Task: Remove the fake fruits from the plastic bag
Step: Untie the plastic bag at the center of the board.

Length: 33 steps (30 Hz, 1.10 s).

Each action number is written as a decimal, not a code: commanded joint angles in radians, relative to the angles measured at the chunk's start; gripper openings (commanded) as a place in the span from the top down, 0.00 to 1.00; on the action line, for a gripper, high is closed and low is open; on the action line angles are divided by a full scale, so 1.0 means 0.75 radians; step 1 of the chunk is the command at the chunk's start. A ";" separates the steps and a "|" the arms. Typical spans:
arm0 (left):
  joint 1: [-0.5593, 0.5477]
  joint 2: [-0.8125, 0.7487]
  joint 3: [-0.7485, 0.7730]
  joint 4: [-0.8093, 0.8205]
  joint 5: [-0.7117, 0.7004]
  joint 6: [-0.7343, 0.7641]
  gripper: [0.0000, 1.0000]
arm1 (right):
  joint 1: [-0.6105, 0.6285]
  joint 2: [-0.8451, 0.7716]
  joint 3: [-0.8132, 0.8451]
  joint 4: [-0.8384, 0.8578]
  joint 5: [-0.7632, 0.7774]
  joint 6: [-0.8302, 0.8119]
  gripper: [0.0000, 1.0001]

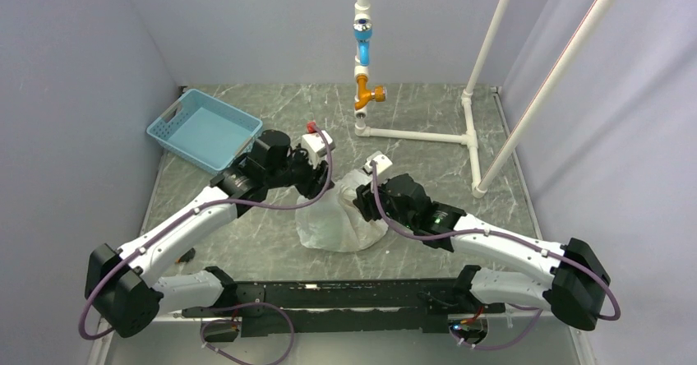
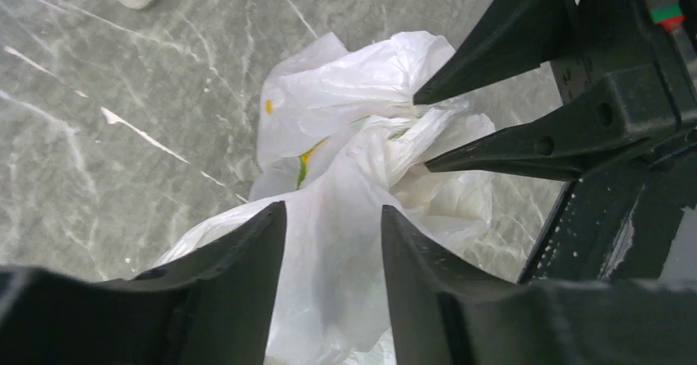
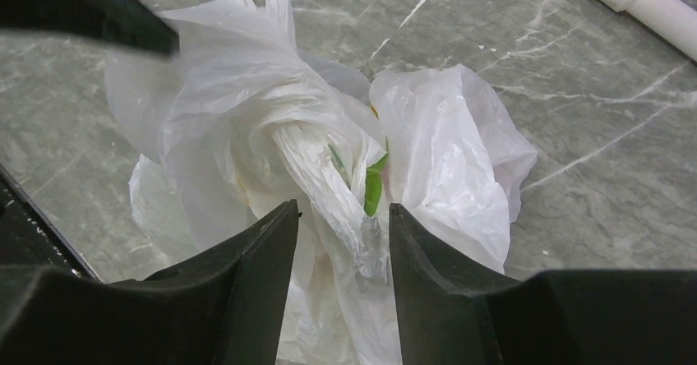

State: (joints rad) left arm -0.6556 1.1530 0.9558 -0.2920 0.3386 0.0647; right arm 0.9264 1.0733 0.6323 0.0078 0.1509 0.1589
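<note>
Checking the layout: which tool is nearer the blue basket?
Left. The left tool is just right of the blue basket, at the plastic bag; the right tool is at that bag's right side.

We see the plastic bag (image 1: 341, 221) from high above its near side, and close up from opposite sides in both wrist views.

I couldn't make out the fruits inside the bag (image 3: 444, 159), only a green sliver (image 3: 374, 188). At 10 o'clock in the right wrist view a dark blur (image 3: 82, 7) was cut off; the pipe (image 3: 649, 3) at 2 o'clock too.
</note>
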 commanded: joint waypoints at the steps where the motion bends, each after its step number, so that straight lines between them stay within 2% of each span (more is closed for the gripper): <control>1: -0.021 0.116 0.054 -0.003 0.119 -0.002 0.43 | 0.006 0.050 0.069 0.032 -0.029 -0.014 0.52; 3: -0.047 0.170 0.080 -0.038 0.099 0.009 0.36 | 0.006 0.066 0.091 0.037 -0.048 -0.018 0.53; 5: -0.068 0.204 0.089 -0.040 0.089 0.013 0.36 | 0.007 0.079 0.106 0.042 -0.058 -0.016 0.53; 7: -0.084 0.228 0.101 -0.046 0.072 0.014 0.47 | 0.009 0.088 0.114 0.045 -0.059 -0.016 0.53; 11: -0.088 0.217 0.105 -0.045 -0.026 0.009 0.79 | 0.035 0.093 0.108 0.048 0.049 -0.020 0.58; 14: -0.089 0.164 0.080 -0.021 -0.078 0.004 0.88 | 0.074 0.090 0.087 0.048 0.256 -0.010 0.63; 17: -0.089 0.122 0.058 0.000 -0.089 -0.001 0.95 | 0.078 0.072 0.046 0.072 0.354 0.013 0.65; 18: -0.089 0.114 0.055 0.002 -0.091 0.001 0.97 | 0.079 0.067 0.032 0.083 0.349 0.007 0.64; 21: -0.089 0.097 0.049 0.010 -0.089 0.001 0.99 | 0.077 0.043 -0.014 0.136 0.193 -0.037 0.40; 22: -0.089 0.095 0.048 0.011 -0.080 0.002 1.00 | 0.080 0.037 -0.030 0.157 0.168 -0.043 0.36; 25: -0.089 0.091 0.047 0.013 -0.048 0.002 1.00 | 0.084 0.052 -0.036 0.160 0.261 -0.023 0.36; 27: -0.089 0.087 0.043 0.015 -0.041 0.002 1.00 | 0.084 0.078 -0.019 0.144 0.391 0.006 0.42; 28: -0.089 0.085 0.043 0.015 -0.046 0.002 1.00 | 0.084 0.090 -0.014 0.136 0.473 0.034 0.48; 31: -0.088 0.069 0.026 0.028 -0.107 0.001 1.00 | 0.084 0.101 -0.009 0.090 0.728 0.147 0.83; 33: -0.088 0.061 0.010 0.039 -0.166 -0.006 1.00 | 0.082 0.088 -0.014 0.047 0.855 0.227 0.96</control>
State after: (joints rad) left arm -0.7216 1.2449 0.9802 -0.3115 0.2840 0.0635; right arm 0.9920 1.1450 0.6121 0.0841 0.5114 0.2127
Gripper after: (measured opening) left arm 0.042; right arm 0.130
